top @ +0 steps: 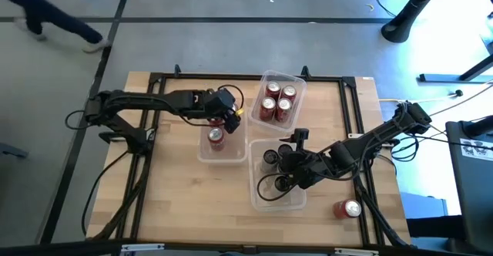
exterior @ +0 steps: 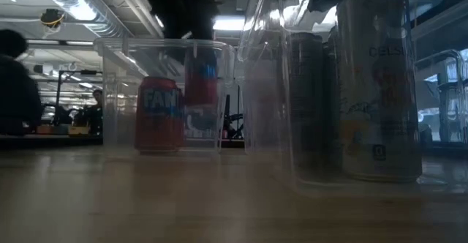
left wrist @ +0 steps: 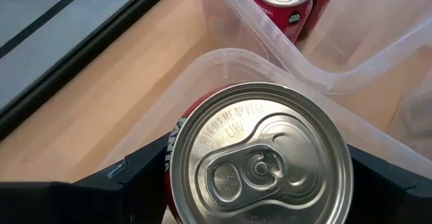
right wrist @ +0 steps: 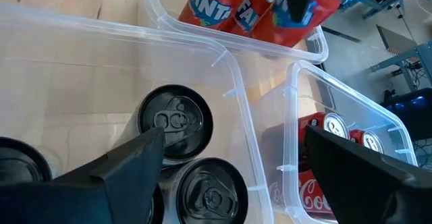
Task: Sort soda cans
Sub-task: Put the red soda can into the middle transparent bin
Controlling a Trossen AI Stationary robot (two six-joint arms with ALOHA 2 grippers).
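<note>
The left gripper (top: pixel 224 118) grasps a red can (left wrist: pixel 260 158) by its sides, holding it upright over the left bin (top: pixel 202 153), where two other red cans stand. The right gripper (top: pixel 286 166) hangs with fingers spread and nothing between them over the near bin (top: pixel 254 198), above the black cans (right wrist: pixel 174 121) standing inside. The far bin (top: pixel 299 86) holds four red cans (top: pixel 276 100). One more red can (top: pixel 348 208) lies on the worktop (top: pixel 185 202) near the right edge.
</note>
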